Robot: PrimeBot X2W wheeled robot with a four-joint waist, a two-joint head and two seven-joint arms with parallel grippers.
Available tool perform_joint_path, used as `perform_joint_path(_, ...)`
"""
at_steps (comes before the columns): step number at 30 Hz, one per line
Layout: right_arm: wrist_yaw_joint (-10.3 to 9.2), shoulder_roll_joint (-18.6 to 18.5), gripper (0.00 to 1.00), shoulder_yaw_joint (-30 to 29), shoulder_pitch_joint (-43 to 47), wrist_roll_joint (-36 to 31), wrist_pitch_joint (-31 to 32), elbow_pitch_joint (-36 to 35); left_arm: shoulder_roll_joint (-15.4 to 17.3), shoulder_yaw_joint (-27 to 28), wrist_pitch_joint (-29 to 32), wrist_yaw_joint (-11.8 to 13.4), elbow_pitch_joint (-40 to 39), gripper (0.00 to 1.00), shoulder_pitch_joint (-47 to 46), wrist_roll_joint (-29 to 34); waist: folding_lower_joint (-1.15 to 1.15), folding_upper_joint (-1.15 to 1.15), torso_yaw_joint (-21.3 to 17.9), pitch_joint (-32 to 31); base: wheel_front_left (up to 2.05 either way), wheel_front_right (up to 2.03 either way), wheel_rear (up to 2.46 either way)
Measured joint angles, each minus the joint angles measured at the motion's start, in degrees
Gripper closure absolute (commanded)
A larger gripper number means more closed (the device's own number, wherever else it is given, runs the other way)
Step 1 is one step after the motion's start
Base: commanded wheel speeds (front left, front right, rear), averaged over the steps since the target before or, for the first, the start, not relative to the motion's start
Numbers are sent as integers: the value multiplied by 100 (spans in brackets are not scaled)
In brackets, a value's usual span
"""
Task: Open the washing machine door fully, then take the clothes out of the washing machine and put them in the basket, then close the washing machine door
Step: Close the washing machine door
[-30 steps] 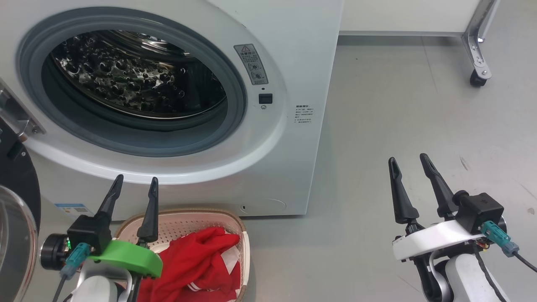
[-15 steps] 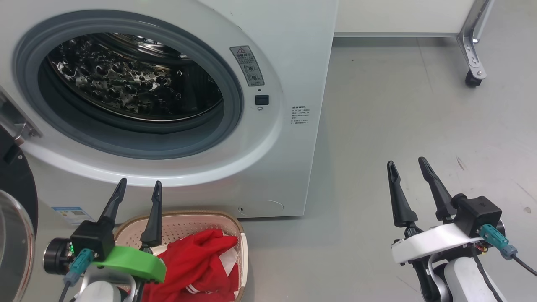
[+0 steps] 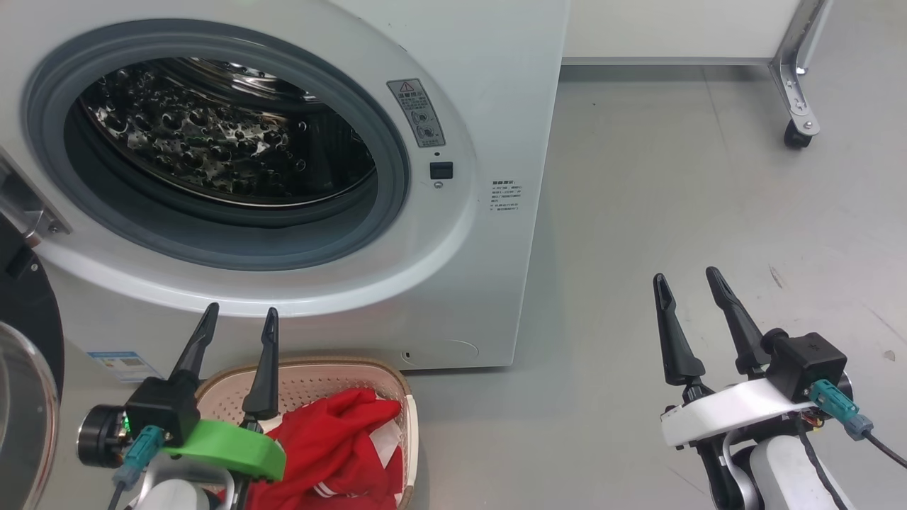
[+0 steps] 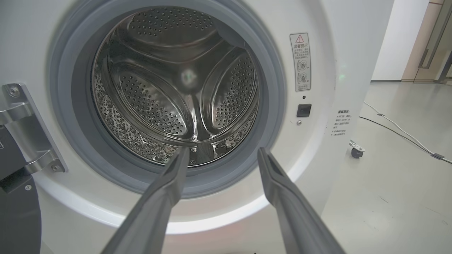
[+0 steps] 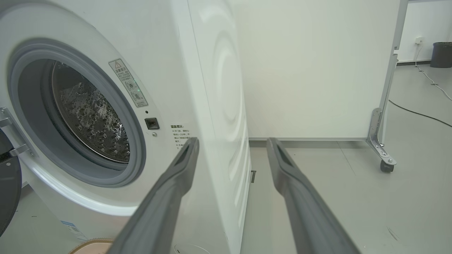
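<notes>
At lower left, the left gripper [image 3: 241, 309] stands wide, holding nothing, over the cream basket [image 3: 340, 361] where the red clothes [image 3: 333, 453] lie. At lower right, the right gripper [image 3: 685, 274] is equally spread above the grey floor [image 3: 673, 177]. The washing machine door [image 3: 28, 333] hangs open at the left edge.

On the white front of the washing machine [image 3: 496, 71], at about two o'clock from the drum [image 3: 212, 134], a grey warning label [image 4: 300, 61] carried a warning triangle with an exclamation mark, a heading of four Chinese characters and two round pictograms. Its lowest lines were too small to read. At three o'clock a block of small print [image 4: 341, 122] in Chinese was too fine to make out, and at seven o'clock a blue sticker [image 3: 115, 363] was blurred past reading.
</notes>
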Motion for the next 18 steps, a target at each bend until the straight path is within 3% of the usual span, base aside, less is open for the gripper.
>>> perform_joint_path(18, 0, 2, 0, -14, 7, 0, 0, -25, 0, -5, 0, 57, -97, 0, 35, -7, 0, 0, -10, 29, 0, 0, 0)
